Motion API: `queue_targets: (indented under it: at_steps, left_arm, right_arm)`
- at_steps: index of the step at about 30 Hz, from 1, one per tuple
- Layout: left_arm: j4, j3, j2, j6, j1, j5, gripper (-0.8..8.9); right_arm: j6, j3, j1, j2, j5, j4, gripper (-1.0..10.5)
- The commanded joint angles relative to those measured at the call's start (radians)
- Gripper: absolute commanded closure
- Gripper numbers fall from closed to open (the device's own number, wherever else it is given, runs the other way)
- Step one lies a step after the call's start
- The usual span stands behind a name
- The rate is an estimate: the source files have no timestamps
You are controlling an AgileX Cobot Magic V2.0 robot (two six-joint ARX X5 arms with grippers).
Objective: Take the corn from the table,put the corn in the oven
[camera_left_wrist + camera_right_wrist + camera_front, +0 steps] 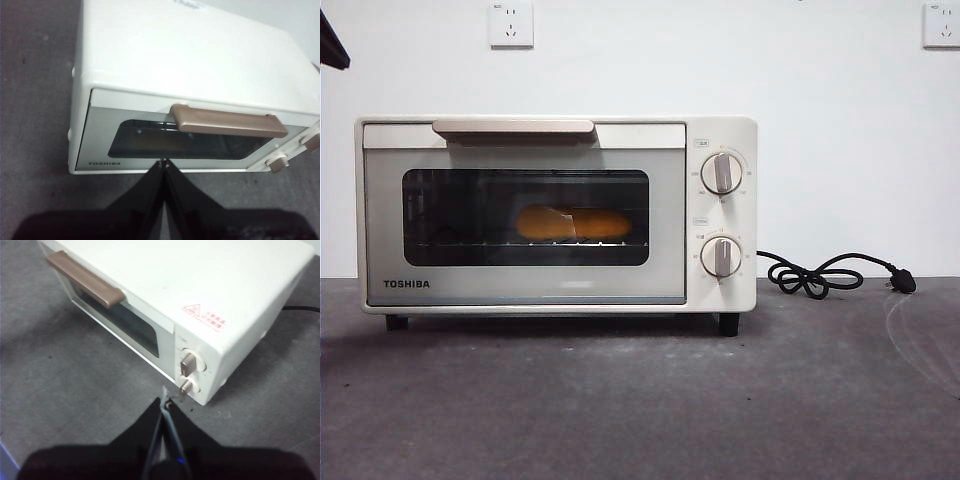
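The corn [573, 223] lies on its side inside the oven [720, 135], seen through the dark glass door, which is closed. The cream oven stands on the dark grey table [640, 400]. My left gripper [163, 162] hangs above the table in front of the oven door [100, 135], shut with nothing in it. My right gripper [164, 401] hovers above the table off the oven's knob end [189, 363], also shut and empty. A black arm tip [332, 45] shows at the front view's top left corner.
The oven's black power cord and plug [830, 274] lie coiled on the table to the right of the oven. Two wall sockets [511, 24] sit on the white wall behind.
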Motion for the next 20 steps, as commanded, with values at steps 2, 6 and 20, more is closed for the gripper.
queue_targets:
  at_steps: [2,6,20]
  left_arm:
    - [0.004,-0.002,0.026,0.013,-0.002,-0.003,8.17]
    - [-0.003,-0.002,0.041,0.012,-0.003,-0.003,8.17]
    - [0.022,-0.003,-0.246,0.149,0.09,-0.004,8.17]
  right_arm:
    - [0.01,0.003,-0.001,0.002,0.019,0.002,9.6]
    - [0.01,0.003,-0.001,0.001,0.018,0.002,9.6]
    - [0.01,0.003,-0.001,0.002,0.018,0.002,9.6]
